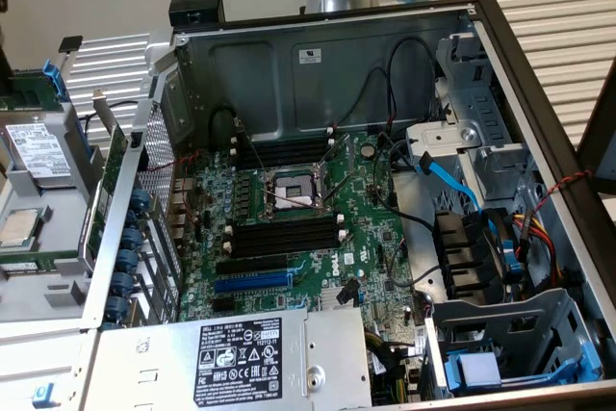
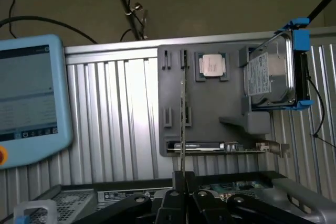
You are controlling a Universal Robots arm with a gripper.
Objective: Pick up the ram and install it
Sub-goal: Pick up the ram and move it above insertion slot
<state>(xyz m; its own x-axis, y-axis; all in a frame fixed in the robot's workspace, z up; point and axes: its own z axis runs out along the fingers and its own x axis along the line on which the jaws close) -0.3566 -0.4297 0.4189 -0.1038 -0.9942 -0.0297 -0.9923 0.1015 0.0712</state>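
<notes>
Hand is closed on the ram, which shows edge-on as a thin strip rising from between the fingertips. It hangs in front of the grey parts tray on the ribbed table; the tray carries a processor chip and a hard drive. In the exterior view the computer case lies open, with black memory slots on the motherboard on either side of the processor socket.

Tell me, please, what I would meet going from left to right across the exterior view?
Hard drive → blue card clips → processor socket → blue cable → red and yellow wires.
</notes>
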